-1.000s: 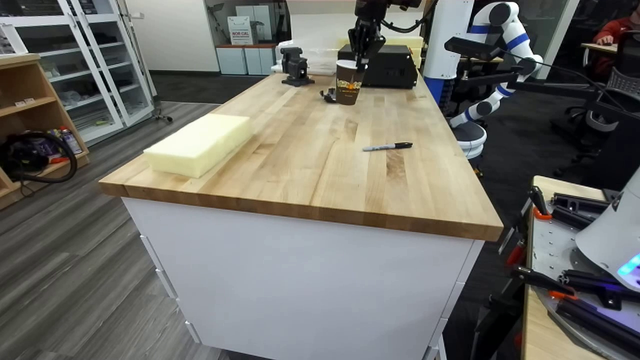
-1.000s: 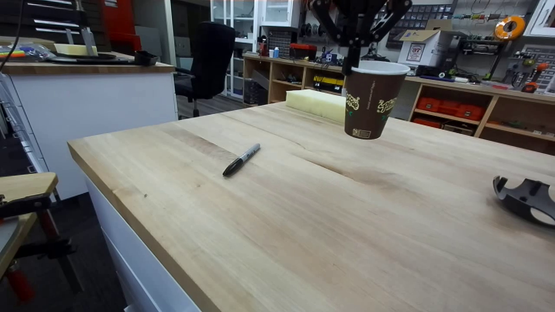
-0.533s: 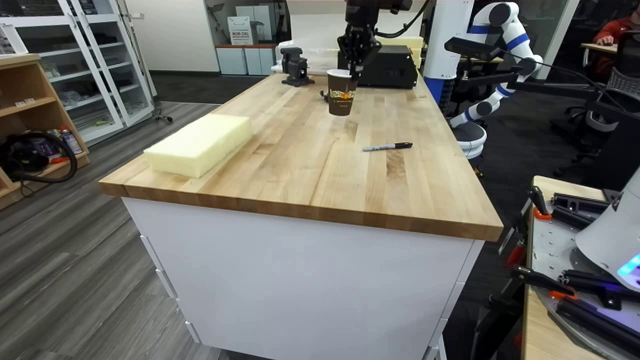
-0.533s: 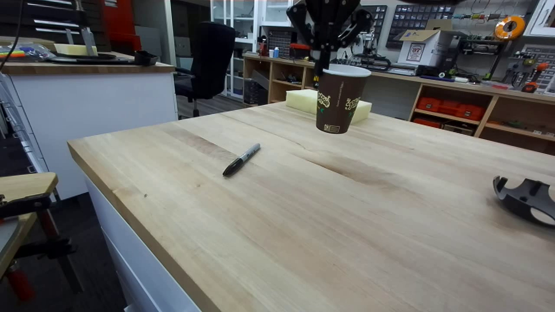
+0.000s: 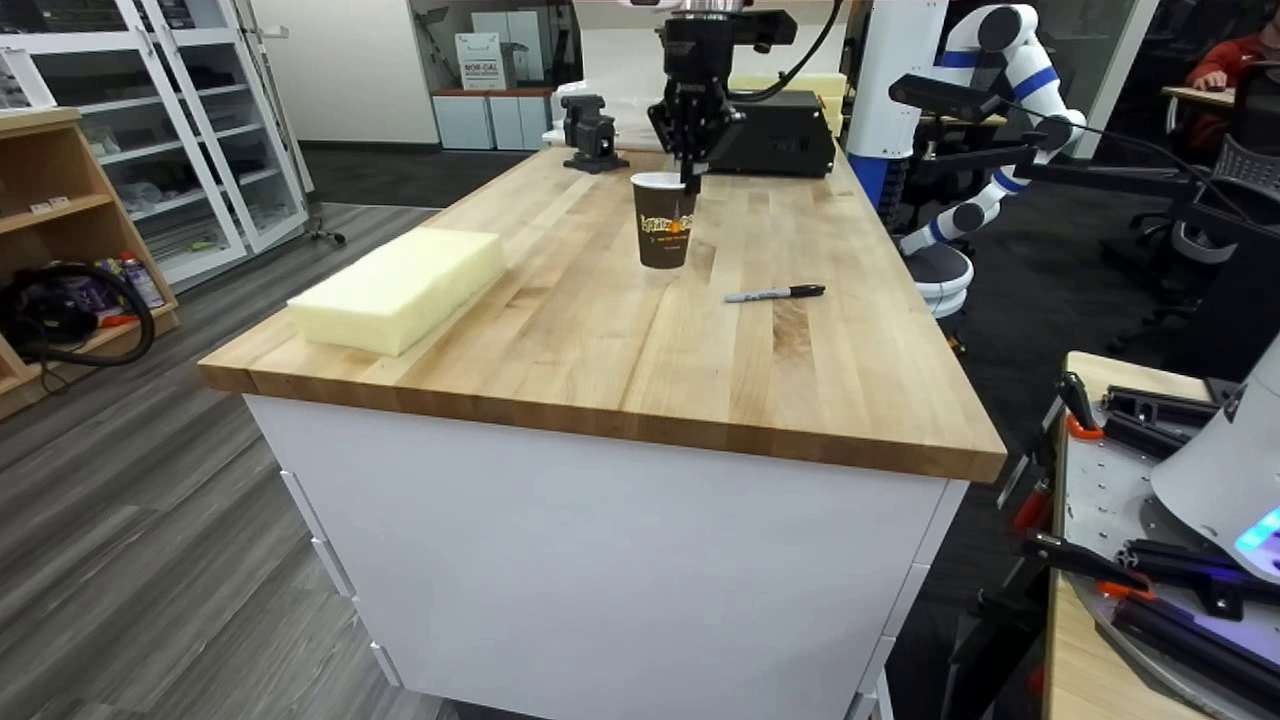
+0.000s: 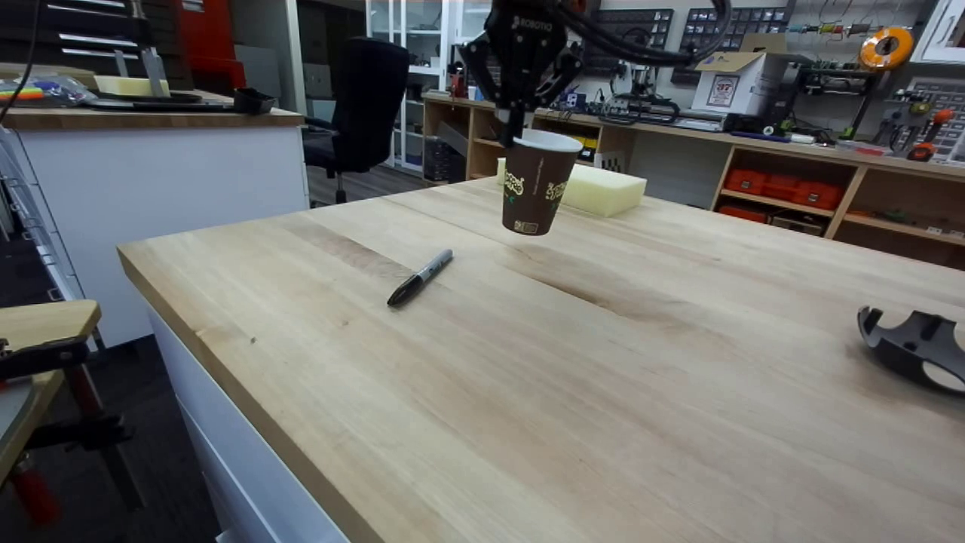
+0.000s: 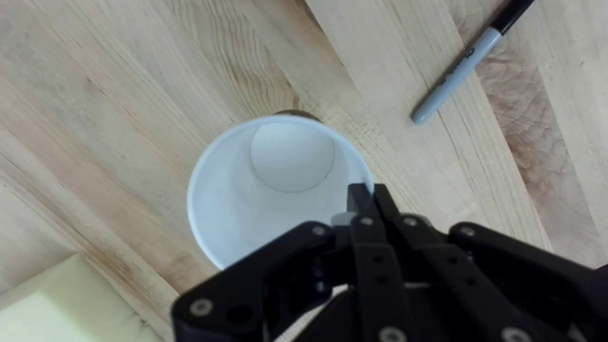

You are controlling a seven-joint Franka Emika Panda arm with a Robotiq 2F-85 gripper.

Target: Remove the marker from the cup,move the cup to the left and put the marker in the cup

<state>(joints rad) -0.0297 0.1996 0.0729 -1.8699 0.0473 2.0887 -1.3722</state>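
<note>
From close above the gripper (image 7: 373, 192), the cup (image 7: 275, 204) is looked down into by the wrist view, while gripper, cup and marker (image 6: 420, 278) are shared by both exterior views, aimed slantwise down from farther off.

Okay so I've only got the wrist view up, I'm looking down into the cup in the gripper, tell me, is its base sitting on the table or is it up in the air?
Observer: Up in the air. In both exterior views the cup hangs from the gripper above the tabletop.
Operator: And the marker runs out of my picture. Does its capped end stick out past the table?
Observer: No. In an exterior view the black cap lies wholly on the wood, inside the edge.
Operator: Anything else up there that my view misses?
Observer: Yes, a dark curved piece, partly cut off by the right border of an exterior view.
</note>
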